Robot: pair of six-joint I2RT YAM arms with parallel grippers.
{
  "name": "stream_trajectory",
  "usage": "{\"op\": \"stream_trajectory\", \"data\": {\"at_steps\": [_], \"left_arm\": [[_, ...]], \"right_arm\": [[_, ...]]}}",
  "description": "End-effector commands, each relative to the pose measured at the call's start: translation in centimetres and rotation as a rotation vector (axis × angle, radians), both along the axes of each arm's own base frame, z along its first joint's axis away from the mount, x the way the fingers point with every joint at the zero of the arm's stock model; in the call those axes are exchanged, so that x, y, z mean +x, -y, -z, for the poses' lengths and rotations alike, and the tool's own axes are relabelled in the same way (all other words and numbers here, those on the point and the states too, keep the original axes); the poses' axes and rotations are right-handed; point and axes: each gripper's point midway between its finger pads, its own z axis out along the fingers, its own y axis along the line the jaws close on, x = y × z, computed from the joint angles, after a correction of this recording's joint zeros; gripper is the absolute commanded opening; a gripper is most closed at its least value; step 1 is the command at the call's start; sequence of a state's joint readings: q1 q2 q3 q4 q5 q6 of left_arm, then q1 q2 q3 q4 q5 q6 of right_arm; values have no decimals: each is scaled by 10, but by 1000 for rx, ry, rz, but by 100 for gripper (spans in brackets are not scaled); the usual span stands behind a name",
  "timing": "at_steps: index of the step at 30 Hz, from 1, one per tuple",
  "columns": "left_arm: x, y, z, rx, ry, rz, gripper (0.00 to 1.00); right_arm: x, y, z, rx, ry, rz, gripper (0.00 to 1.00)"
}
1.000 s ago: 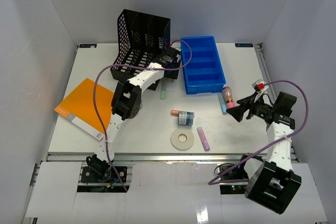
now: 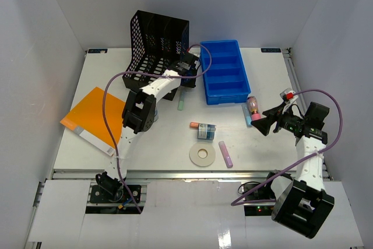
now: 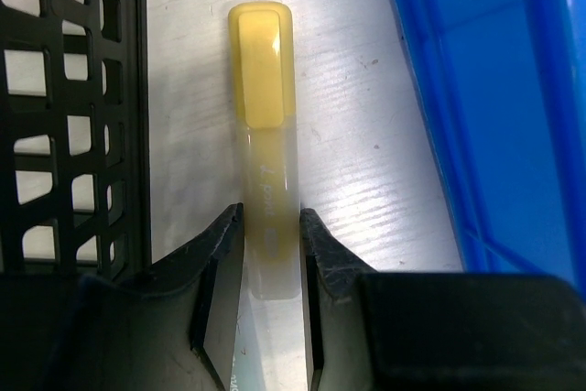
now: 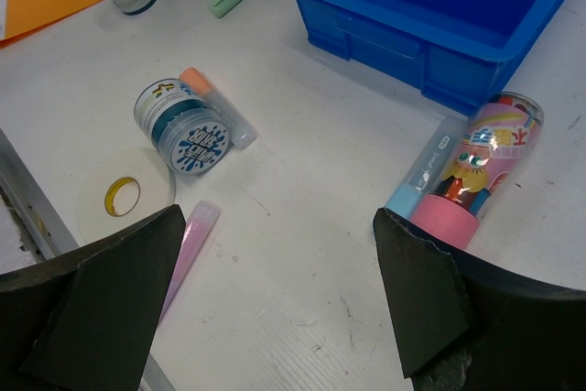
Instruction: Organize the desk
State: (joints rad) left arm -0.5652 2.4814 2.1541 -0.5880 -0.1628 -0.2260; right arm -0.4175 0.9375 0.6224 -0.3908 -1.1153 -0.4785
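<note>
On the white desk (image 2: 163, 144), a yellow highlighter (image 3: 263, 116) lies flat in the narrow gap between the black mesh rack (image 3: 73, 107) and the blue tray (image 3: 494, 89). My left gripper (image 3: 272, 219) is shut on its clear rear end, both fingers pressing its sides. From above, that gripper (image 2: 187, 69) sits low between rack and tray and hides the highlighter. My right gripper (image 4: 275, 226) hangs open over bare desk at the right (image 2: 267, 119), holding nothing.
A pink cartoon tube (image 4: 481, 162) and a blue highlighter (image 4: 426, 171) lie by the right finger. A paint jar (image 2: 205, 131), orange-capped marker (image 2: 196, 125), tape roll (image 2: 203, 155), pink highlighter (image 2: 225, 153), green highlighter (image 2: 180, 102) and orange folder (image 2: 96, 118) are also there.
The left jaws have narrowed onto the yellow highlighter. The right arm and the loose items have not moved.
</note>
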Motion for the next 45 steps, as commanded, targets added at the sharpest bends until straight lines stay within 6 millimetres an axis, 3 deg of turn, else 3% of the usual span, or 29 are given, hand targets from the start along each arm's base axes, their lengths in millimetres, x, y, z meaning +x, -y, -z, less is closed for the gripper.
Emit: {"op": "stream_trajectory", "data": {"at_steps": [1,26,36,39,43,45], "left_arm": [[-7,0,-40,-49,24,14,20],[-38,-7,-101,-134,101,74,8],[-57,-8,-139,-184,156,138,6],[-68,7,-165,-229,191,222,5],[-87,43,-190,-256,235,364,5],[-105,75,-198,-270,249,471,5]], "right_arm": [[-3,-4,-4,17,24,-24,90],[-4,-5,-4,17,26,-28,90],[-4,-5,-4,19,24,-30,90],[-4,-5,-5,19,27,-31,90],[-4,-6,-4,19,27,-32,90],[-5,-6,-4,19,26,-33,90]]}}
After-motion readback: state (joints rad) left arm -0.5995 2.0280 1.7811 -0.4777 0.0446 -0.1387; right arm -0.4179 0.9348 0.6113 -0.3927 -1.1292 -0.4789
